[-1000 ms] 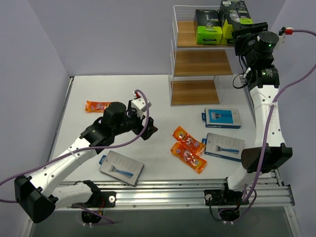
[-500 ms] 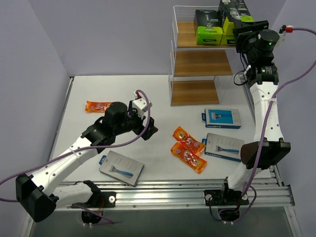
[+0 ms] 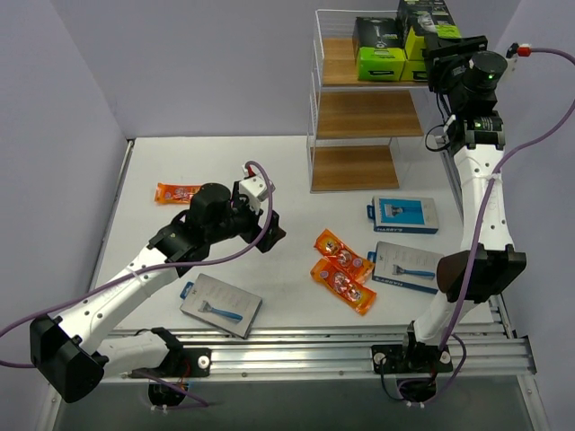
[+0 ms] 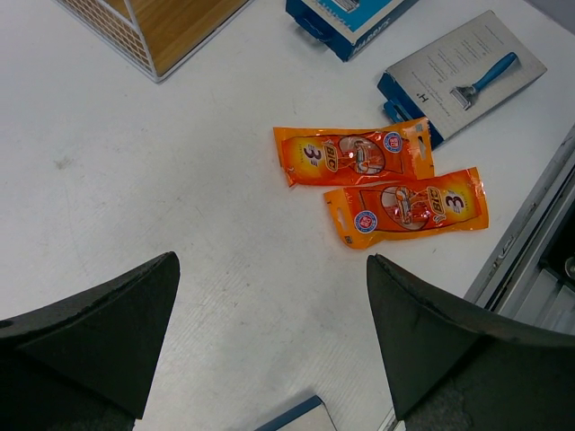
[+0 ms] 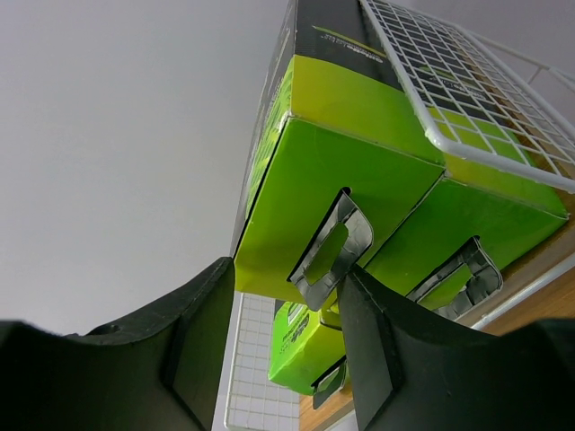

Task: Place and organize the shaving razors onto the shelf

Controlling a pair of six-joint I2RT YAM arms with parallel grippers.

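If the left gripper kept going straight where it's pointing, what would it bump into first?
Most likely the bare white table, just short of the nearer orange BIC razor packet. The open left gripper tilts down there, though depth is hard to judge.

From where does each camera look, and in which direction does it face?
Top external: high behind the arm bases, facing down over the white table to the three-tier wooden-board shelf; left arm and right arm show whole.
Left wrist: on the left arm, looking down at two glossy orange packets; the open left gripper frames the view.
Right wrist: at the shelf's top tier, looking up at a black-and-lime-green box that the right gripper appears to clamp.
Shared: top external and left wrist both show the orange packets.
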